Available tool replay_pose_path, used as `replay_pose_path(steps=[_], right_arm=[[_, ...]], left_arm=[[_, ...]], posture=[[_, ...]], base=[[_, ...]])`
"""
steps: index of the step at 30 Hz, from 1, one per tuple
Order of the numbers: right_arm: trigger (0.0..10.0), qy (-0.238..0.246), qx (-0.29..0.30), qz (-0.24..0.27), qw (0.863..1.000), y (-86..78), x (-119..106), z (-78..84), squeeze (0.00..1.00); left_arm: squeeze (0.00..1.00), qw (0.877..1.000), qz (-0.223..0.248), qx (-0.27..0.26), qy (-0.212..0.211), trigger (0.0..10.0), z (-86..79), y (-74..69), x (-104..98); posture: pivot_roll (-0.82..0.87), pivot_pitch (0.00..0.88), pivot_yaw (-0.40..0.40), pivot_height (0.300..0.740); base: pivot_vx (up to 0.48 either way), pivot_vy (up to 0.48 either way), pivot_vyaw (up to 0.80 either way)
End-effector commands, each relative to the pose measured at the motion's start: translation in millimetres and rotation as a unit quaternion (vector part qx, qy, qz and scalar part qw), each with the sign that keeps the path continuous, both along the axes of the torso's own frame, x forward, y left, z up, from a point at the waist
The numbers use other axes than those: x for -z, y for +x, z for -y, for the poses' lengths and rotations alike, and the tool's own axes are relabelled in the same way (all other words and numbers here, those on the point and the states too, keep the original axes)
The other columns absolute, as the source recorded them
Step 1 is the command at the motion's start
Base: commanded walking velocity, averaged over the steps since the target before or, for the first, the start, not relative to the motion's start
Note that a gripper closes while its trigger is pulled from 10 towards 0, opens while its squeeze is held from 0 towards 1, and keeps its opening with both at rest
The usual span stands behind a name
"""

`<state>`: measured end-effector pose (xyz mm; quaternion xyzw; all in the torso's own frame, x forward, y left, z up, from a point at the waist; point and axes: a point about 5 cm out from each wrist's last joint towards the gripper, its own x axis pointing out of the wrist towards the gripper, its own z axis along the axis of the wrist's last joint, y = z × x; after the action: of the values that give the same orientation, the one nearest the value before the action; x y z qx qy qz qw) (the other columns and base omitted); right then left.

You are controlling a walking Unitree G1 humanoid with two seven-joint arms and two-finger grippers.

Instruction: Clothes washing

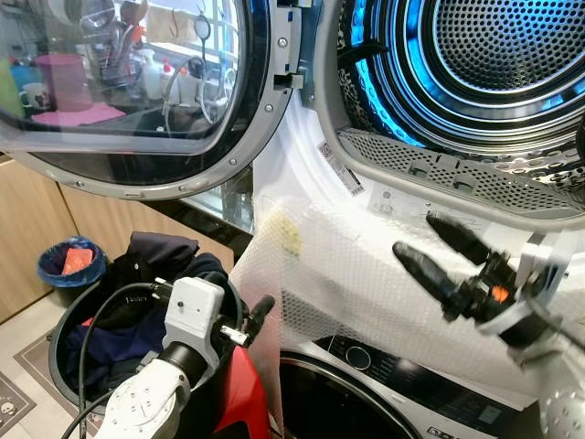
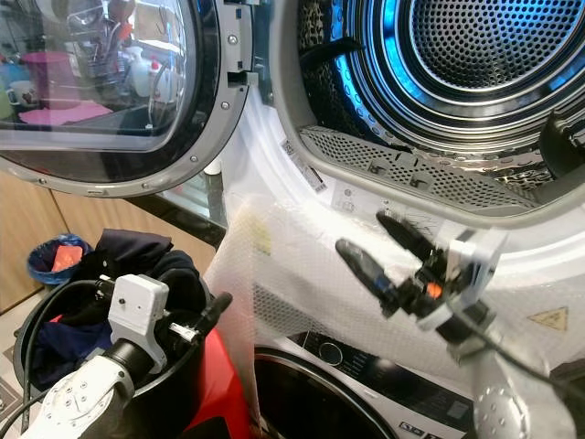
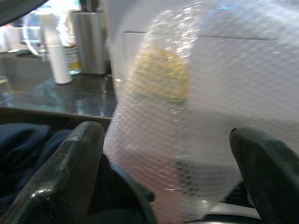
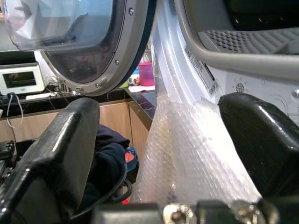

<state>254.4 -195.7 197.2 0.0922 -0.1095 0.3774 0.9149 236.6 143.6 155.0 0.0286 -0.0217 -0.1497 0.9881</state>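
Two grippers, both spread and empty: right gripper (image 1: 437,247) before the bubble wrap (image 1: 366,283) below the drum (image 1: 475,64); left gripper (image 1: 256,315) beside the basket (image 1: 64,352) of dark clothes (image 1: 146,293).

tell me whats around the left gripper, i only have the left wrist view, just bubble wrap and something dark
Observer: The left gripper hangs open over a black basket of dark clothes, beside the bubble wrap.
Operator: is the machine door open
Observer: Yes. The round door is swung out to the robot's left, and the drum is lit blue.
Operator: wheres the right gripper
Observer: The right gripper is open in front of the bubble wrap, just below the drum's opening, holding nothing.
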Motion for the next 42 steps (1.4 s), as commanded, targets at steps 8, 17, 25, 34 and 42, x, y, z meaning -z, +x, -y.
replay_pose_path(steps=[8, 17, 25, 34, 42], right_arm=[[10.0, -0.013, 0.011, -0.061, 0.998, -16.7, 47.5, -2.3, 0.0], [10.0, -0.028, -0.014, -0.077, 0.997, -18.2, 57.8, -12.1, 0.0], [10.0, -0.039, -0.03, -0.075, 0.996, -14.7, 57.8, -17.2, 0.0], [10.0, -0.047, -0.033, -0.066, 0.996, -11.3, 53.8, -17.9, 0.0], [10.0, -0.051, -0.022, -0.063, 0.996, -13.9, 52.8, -14.5, 0.0]], left_arm=[[0.0, 0.996, -0.029, -0.081, 0.005, 10.0, -21.0, -11.5, 30.9], [0.0, 0.986, -0.049, -0.158, 0.003, 10.0, -46.6, -22.7, 52.0], [0.0, 0.973, -0.042, -0.227, 0.004, 10.0, -88.6, -21.7, 53.0], [0.0, 0.972, -0.067, -0.227, -0.018, 10.0, -92.9, -10.6, 62.1], [0.0, 0.958, -0.094, -0.251, -0.099, 10.0, -71.9, -6.3, 68.7]], posture=[[0.09, 0.0, -0.069, 0.74], [0.12, 0.0, -0.094, 0.74], [0.13, 0.0, -0.115, 0.74], [0.12, 0.0, -0.113, 0.74], [0.09, 0.0, -0.096, 0.74]], base=[[0.0, 0.0, 0.0], [0.0, 0.0, 0.0], [0.0, 0.0, 0.0], [0.0, 0.0, 0.0], [0.0, 0.0, 0.0]])
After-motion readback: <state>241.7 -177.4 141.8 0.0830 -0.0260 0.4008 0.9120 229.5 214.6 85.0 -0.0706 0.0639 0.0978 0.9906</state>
